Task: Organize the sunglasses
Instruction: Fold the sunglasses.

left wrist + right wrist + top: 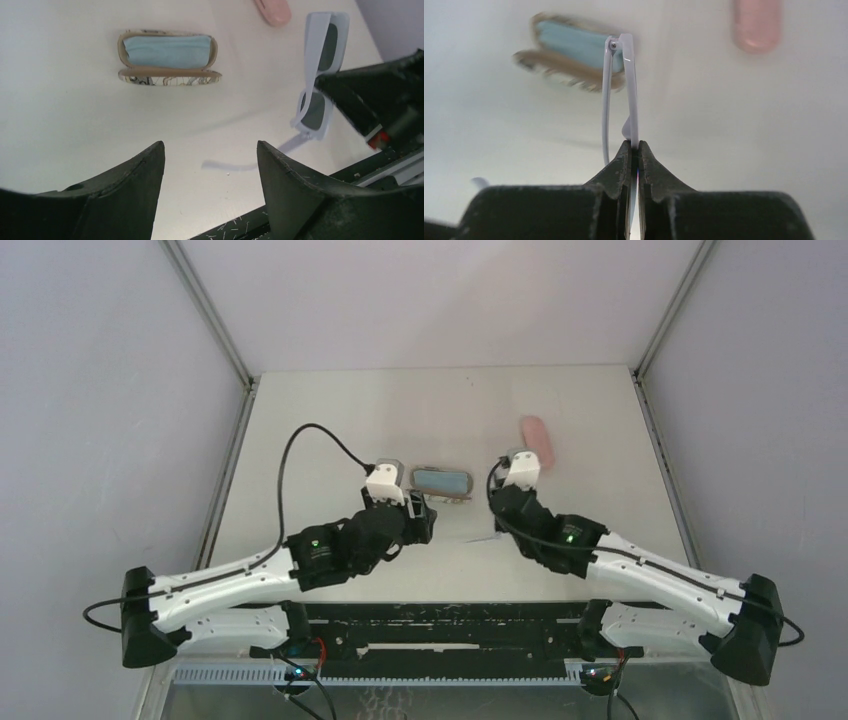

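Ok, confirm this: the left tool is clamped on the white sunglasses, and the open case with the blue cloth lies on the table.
Wrong arm: the right tool is clamped on the white sunglasses, as the right wrist view shows. The left tool is open and empty. The open case with the blue cloth does lie on the table.

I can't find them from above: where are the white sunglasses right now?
The white sunglasses are pinched in the right gripper, right of centre; the left wrist view shows them right of the open case holding a blue cloth, near the pink case.
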Controlling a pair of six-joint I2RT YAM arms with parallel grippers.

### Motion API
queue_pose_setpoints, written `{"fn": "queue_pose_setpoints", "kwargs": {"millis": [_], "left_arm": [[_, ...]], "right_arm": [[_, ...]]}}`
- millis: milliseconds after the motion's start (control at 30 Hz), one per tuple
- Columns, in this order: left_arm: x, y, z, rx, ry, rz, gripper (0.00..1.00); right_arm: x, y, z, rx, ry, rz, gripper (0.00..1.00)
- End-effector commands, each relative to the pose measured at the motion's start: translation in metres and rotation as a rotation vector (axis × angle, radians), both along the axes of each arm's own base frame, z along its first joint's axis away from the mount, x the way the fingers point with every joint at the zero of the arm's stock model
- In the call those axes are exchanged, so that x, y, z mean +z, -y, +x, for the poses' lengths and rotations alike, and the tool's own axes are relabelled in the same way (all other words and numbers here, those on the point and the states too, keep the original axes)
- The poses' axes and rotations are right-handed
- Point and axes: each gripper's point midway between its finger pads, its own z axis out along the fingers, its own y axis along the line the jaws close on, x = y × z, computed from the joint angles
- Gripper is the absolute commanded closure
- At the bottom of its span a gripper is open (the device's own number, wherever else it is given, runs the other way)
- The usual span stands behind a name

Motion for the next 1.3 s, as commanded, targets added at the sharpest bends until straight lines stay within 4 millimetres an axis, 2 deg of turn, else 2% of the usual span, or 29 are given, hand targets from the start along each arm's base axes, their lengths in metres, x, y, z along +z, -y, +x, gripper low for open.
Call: {"fn": "queue_pose_setpoints", "kwargs": {"millis": [0,167,300,433,900,1267], "left_arm": [[0.024,-0.012,0.001,-0.016,0.094,0.001,0.28],[0.012,-0.002,-0.008,-0.112,0.092,0.026,0.3],[-0.001,0.008,-0.015,-0.158,0.078,0.061,0.31],[-0.01,0.014,-0.012,-0.143,0.054,0.105,0.32],[-0.001,0.03,0.006,-0.097,0.05,0.25,0.31],[0.007,0.051,0.011,-0.139,0.059,0.271,0.3]], "right_arm": [[0.003,0.043,0.023,-0.224,-0.06,0.155,1.0],[0.022,0.071,0.043,-0.36,-0.062,0.36,1.0],[0.042,0.071,0.044,-0.341,-0.036,0.465,1.0],[0.051,0.053,0.035,-0.204,-0.044,0.484,1.0],[0.041,0.001,-0.008,0.122,-0.076,0.315,1.0],[0.037,-0.042,-0.035,0.318,-0.157,0.361,1.0]]}}
